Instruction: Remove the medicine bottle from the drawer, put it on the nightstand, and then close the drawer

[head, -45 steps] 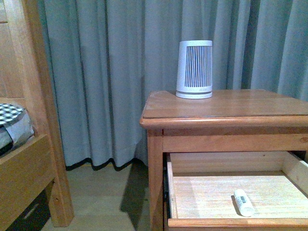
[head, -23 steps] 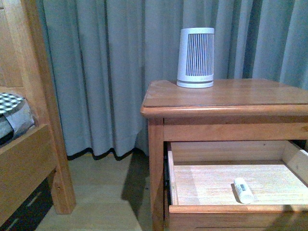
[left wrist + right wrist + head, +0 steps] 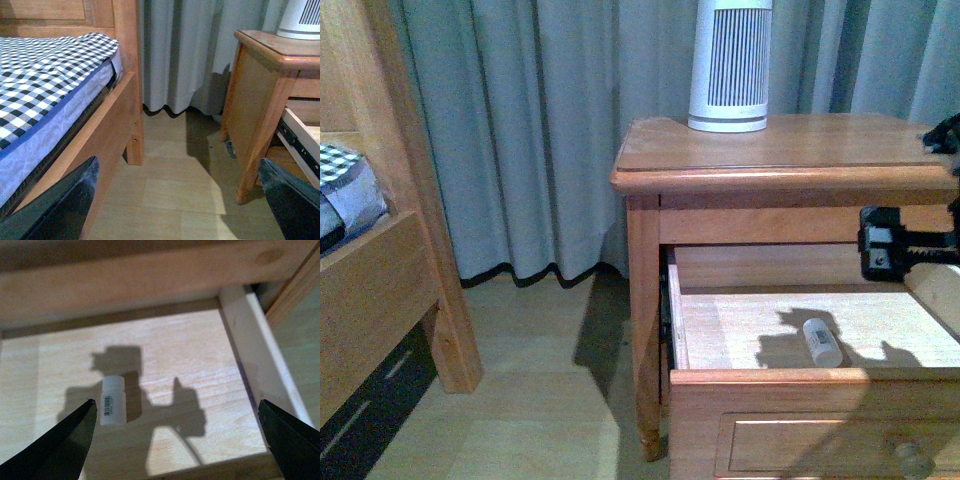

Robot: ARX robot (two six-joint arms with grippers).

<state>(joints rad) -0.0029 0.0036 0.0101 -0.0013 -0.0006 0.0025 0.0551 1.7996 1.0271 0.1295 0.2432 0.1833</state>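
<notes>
Pale wood lines the floor of the open drawer (image 3: 770,377), and on it the medicine bottle (image 3: 822,342) lies on its side, right of the middle and closer to the front rail than to the back wall. Its long axis runs roughly front to back, slightly slanted. In the right wrist view its narrower cap end points toward the back of the drawer and a barcode label faces up on its body. The right end effector (image 3: 177,440) hovers over the drawer interior with its two dark fingers (image 3: 65,442) spread wide apart, gripping nothing. The bottle sits between them but nearer one finger, and the arm's shadow falls across the boards beside the bottle. On the reddish-brown nightstand (image 3: 720,150) stands a white slatted device (image 3: 729,65), well above and behind the bottle, in front of a grey curtain (image 3: 540,130). The left end effector (image 3: 175,202) is also spread open and empty above the wooden floor (image 3: 170,190), between the nightstand's side and a bed frame (image 3: 107,135) carrying a checked mattress (image 3: 45,75).
</notes>
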